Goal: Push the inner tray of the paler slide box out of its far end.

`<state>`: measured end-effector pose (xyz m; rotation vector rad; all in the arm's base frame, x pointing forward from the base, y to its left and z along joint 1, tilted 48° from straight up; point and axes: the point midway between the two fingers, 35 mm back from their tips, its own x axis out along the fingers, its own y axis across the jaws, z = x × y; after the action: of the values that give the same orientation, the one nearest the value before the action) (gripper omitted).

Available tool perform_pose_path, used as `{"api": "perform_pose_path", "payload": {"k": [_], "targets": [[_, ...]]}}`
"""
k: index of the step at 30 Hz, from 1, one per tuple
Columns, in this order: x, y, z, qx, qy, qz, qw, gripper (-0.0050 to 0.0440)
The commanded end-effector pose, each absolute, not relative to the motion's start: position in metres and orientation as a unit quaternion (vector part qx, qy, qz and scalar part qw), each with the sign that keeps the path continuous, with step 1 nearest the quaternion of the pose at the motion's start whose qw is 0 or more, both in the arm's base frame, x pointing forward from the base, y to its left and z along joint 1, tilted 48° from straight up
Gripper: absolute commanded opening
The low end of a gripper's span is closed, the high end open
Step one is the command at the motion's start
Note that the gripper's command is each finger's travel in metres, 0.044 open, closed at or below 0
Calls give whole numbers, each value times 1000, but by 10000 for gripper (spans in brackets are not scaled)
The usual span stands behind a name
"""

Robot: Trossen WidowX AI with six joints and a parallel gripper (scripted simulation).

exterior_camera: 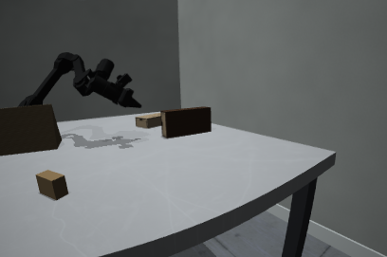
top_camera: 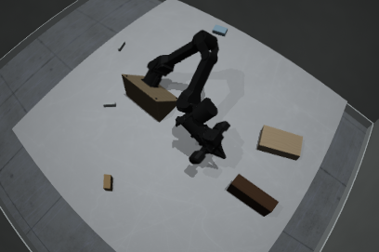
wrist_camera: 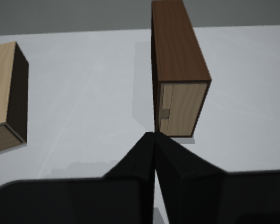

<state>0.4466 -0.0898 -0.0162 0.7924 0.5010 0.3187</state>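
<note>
Gripper (wrist_camera: 154, 137) fully closed, empty, angled downward

Pale slide box (wrist_camera: 6, 95) cut off by wrist view's left edge, dark slide box (wrist_camera: 177, 45) clipped at top, two small grey items (top_camera: 122, 46) on worktop too small to identify.
</note>
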Motion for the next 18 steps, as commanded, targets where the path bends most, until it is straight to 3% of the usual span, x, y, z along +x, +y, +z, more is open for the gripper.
{"api": "perform_pose_path", "payload": {"k": [1,18], "targets": [[462,-117,-33,375,239,134,885,-50],[462,-117,-29,375,237,136,886,-50]]}}
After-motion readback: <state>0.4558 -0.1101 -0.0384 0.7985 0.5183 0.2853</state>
